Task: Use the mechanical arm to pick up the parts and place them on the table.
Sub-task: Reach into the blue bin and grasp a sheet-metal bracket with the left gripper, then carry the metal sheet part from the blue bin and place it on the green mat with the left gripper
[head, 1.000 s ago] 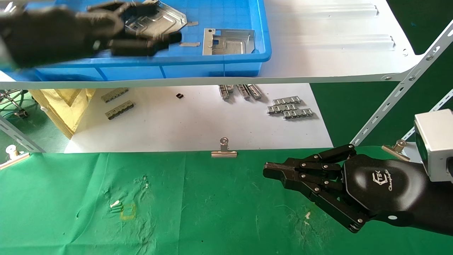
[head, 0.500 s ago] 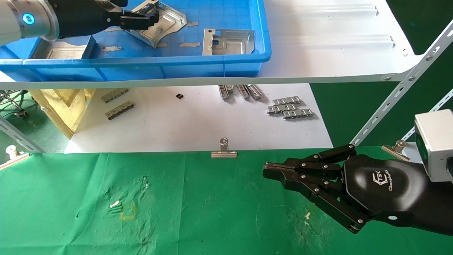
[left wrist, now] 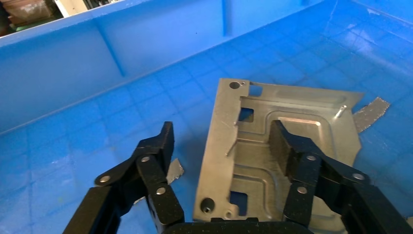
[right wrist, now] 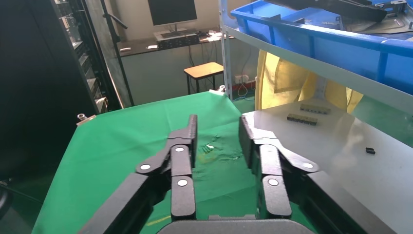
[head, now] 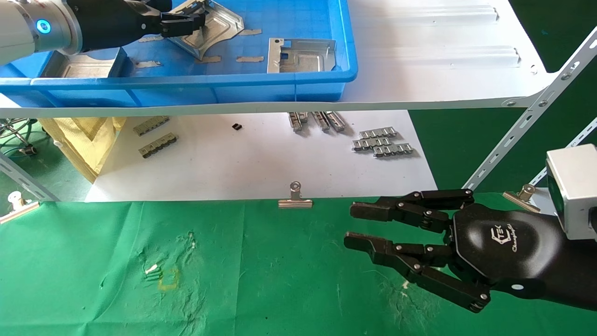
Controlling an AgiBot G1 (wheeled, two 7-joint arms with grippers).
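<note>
Blue plastic tray (head: 280,88) on the white shelf (head: 443,60) is holding the parts; the left gripper (left wrist: 221,141) is straddling one stamped plate (left wrist: 272,151), fingers apart. At four o'clock, the right gripper (head: 357,226) is hovering open-fingered above the green table (head: 256,280).

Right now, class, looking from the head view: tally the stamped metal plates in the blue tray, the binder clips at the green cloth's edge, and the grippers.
Stamped metal plates in the blue tray: 3
Binder clips: 3
Grippers: 2, left gripper and right gripper
Total: 8
</note>
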